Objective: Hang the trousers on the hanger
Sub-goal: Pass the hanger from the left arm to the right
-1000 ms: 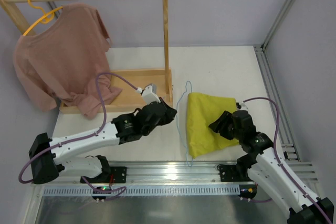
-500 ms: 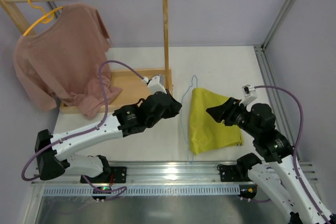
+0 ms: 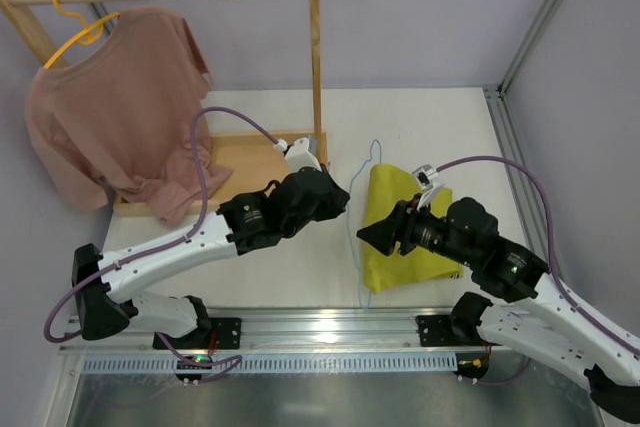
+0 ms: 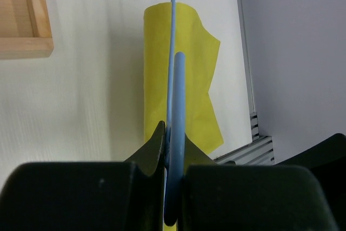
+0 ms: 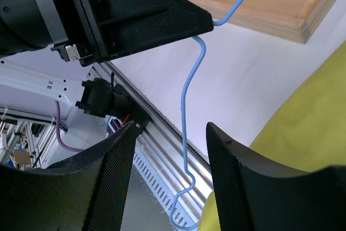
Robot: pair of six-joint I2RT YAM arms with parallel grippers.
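Hanger [image 4: 178, 96] held; trousers [image 4: 157, 79] already draped over its bar.
Left tool [image 4: 174, 142] clamped hanger mid-frame; right tool [image 5: 170, 129] gaped empty, likely needing to pinch the hanger wire next.

Arms: left arm [image 3: 170, 257] and right arm [image 3: 545, 337], white link shells with black joint housings.
Cables: a purple cable [image 3: 200, 167] loops along each arm.
Claws: left claw [image 4: 173, 136] and right claw [image 5: 170, 133], matte black with wedge-shaped fingers.
Wrists: small white camera housing [image 3: 300, 156].

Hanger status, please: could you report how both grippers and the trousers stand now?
Left gripper shut on hanger. Right gripper open, empty, beside the hanger wire. Trousers folded over the hanger's bar. Nothing seen blocking.
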